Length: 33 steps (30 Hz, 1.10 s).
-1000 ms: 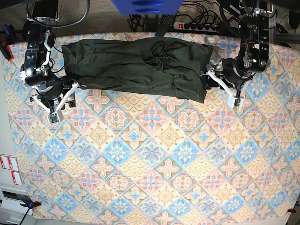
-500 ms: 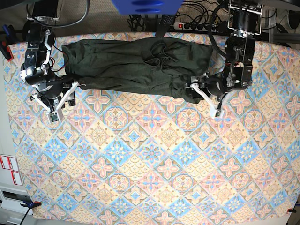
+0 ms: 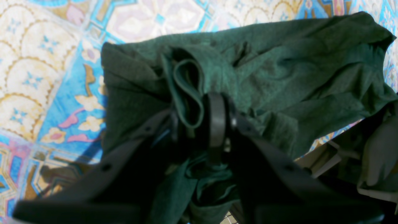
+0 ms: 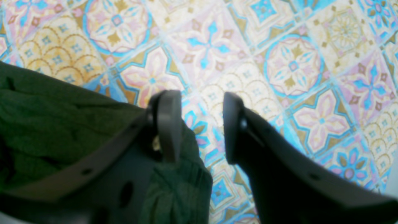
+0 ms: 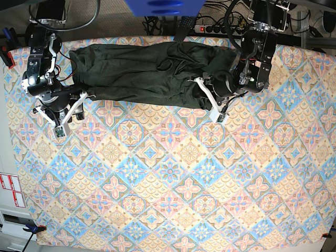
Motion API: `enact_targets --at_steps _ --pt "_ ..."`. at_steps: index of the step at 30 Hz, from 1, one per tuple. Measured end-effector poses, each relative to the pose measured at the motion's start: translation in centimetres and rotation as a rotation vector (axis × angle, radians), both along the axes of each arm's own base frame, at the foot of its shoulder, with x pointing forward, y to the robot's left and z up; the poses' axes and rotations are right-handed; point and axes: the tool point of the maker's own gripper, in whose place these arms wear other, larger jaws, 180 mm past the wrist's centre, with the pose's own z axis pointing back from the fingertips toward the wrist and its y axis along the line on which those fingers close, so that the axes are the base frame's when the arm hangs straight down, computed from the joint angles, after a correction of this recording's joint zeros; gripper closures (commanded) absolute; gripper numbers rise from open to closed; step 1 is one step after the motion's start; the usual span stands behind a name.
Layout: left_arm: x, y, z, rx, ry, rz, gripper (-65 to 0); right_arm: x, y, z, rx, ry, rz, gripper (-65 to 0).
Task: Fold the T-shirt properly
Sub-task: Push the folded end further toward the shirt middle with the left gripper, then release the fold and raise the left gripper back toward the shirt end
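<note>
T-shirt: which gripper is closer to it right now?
Left. The left gripper is pinching a fold of the T-shirt. The right gripper is open over bare tablecloth, just beside the shirt's edge.

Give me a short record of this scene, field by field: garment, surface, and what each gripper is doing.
garment: T-shirt, dark green, lying rumpled along the far edge
surface: patterned tablecloth
left gripper: shut on a fold of the T-shirt
right gripper: open, at the T-shirt's other end, holding nothing
fold status: not yet folded

Black arms [image 5: 255, 58], white brackets, dark curved pincers [image 4: 199, 127].
</note>
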Motion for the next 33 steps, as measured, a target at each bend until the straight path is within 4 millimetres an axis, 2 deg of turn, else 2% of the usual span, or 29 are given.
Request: enact_targets --at_steps 5,8,12,16,20,22,28,30,33 --pt "0.0 0.3 -0.1 0.010 -0.001 -0.001 -11.6 0.1 0.0 0.1 0.000 -0.003 0.000 -22.2" --pt "0.0 1.2 -0.2 0.034 -0.001 -0.006 -13.4 0.1 0.0 0.1 0.000 -0.003 0.000 -22.2" --pt "-0.5 2.2 -0.4 0.073 0.025 -0.022 -26.4 0.1 0.0 0.1 0.001 -0.003 0.001 -22.2" --pt "0.4 2.6 2.2 0.089 -0.056 -0.055 -35.9 0.0 0.0 0.0 0.000 0.001 0.000 -22.2" --pt "1.1 4.0 2.6 0.122 -0.076 -0.054 -35.9 -0.1 0.0 -0.1 0.000 0.005 -0.001 -22.2" --pt "1.1 3.9 2.5 0.124 -0.069 -0.058 -35.9 0.0 0.1 0.0 0.002 0.001 0.001 -22.2" --pt "0.6 2.0 -0.1 0.066 0.019 -0.026 -35.1 -0.1 0.0 -0.1 0.000 0.004 0.001 -22.2" --pt "0.6 1.6 -0.2 0.056 0.023 -0.020 -34.1 -0.2 0.1 -0.1 0.001 0.005 0.002 -22.2" --pt "1.0 0.0 0.2 0.021 0.012 -0.022 -31.9 -0.2 0.1 -0.2 0.002 0.008 0.001 -22.2"
